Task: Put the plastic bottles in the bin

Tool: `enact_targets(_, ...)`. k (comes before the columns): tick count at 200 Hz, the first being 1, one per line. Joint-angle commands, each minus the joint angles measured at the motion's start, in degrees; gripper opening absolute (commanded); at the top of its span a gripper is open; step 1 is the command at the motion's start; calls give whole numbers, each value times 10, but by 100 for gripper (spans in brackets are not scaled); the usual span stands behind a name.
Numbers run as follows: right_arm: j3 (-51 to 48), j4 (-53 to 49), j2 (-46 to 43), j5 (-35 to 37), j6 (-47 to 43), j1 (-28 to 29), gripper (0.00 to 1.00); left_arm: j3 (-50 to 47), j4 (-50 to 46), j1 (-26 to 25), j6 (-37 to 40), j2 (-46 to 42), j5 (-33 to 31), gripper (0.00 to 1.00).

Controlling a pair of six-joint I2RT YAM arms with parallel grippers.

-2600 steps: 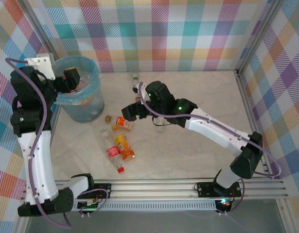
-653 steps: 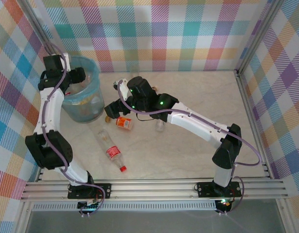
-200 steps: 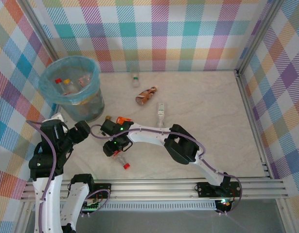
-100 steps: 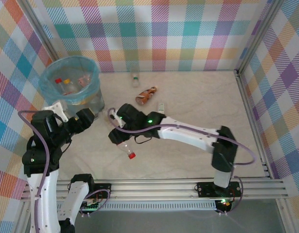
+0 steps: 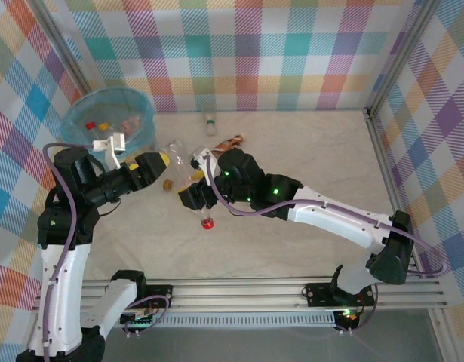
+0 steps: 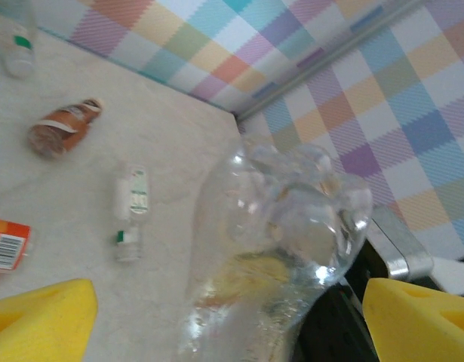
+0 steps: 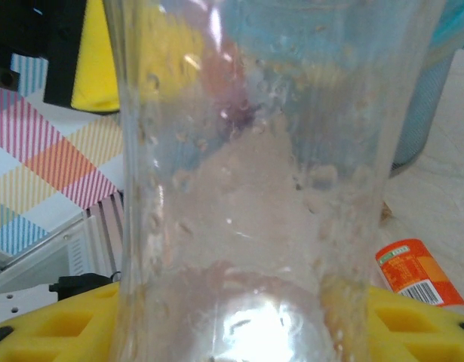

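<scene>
Right pincer [image 5: 192,198] is clamped on a clear bottle [image 6: 277,241] and holds it off the tabletop [image 5: 307,151]. It grips near the neck end. The red cap [image 5: 206,223] points toward the near edge and the base points toward the bin [image 5: 137,105]. In the right wrist view the bottle body sits between the yellow fingers [image 7: 58,324], touching both.

Left pincer [image 5: 158,166] is wide open just beside the bottle's base end. Left wrist view: one yellow pad [image 6: 39,317] sits on each side of the base with a gap on both sides, so no contact that I can see.

The bin stands at the far left corner of the tabletop, lined with a blue bag. A few bottles [image 5: 96,125] are inside it, one with a red cap and one with an orange cap. The held bottle is near the bin but outside it, level with its near-right side.

On the tabletop:
- The brown bottle [image 6: 62,128] lies on its side past the right arm.
- A small clear bottle [image 6: 131,204] with a green cap lies near it.
- Another clear bottle [image 5: 209,121] with a green label is by the back wall.
- The orange-label bottle [image 7: 413,271] lies under the held one, near the foot of the bin.
</scene>
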Motion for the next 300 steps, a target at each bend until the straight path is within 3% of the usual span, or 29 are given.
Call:
enact_targets(1, -4, 37, -14, -38, -14, 3, 58, 3, 24, -29, -8, -4, -1, 91)
enact_targets(51, 1, 32, -10, -79, -21, 3, 57, 9, 18, -74, 1, 18, -57, 84)
enact_targets(98, 10, 19, -5, -127, -36, 3, 59, 7, 22, -84, 6, 18, -94, 76)
enact_targets(127, 20, 3, 0, -122, -39, 3, 59, 11, 21, -84, 13, 21, -103, 74)
enact_targets(170, 22, -7, 6, -121, -39, 3, 58, 22, 1, -84, 29, 19, -134, 77)
enact_targets(239, 31, -24, 13, -122, -53, 3, 58, 21, -13, -84, 38, 17, -162, 65)
enact_targets(300, 34, -22, 19, -120, -54, 3, 58, 27, -31, -84, 47, 15, -189, 67)
